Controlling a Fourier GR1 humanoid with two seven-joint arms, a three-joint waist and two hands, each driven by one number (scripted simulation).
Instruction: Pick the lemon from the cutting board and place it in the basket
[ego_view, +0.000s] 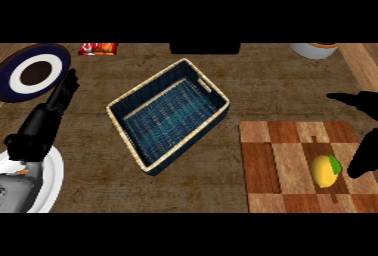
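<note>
Hovering right hand (365, 155), fingers spread (thumb apart), just beside lemon (324, 171)

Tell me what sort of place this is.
Most likely a kitchen counter: a lemon lies on a wooden cutting board, with a blue woven basket beside it and a dark-rimmed plate at the far left.

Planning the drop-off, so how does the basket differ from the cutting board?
The basket is blue weave with a raised rim and holds nothing; the cutting board is flat brown checkered wood and carries the lemon. The basket sits skewed, the cutting board square. Both are rectangular.
</note>
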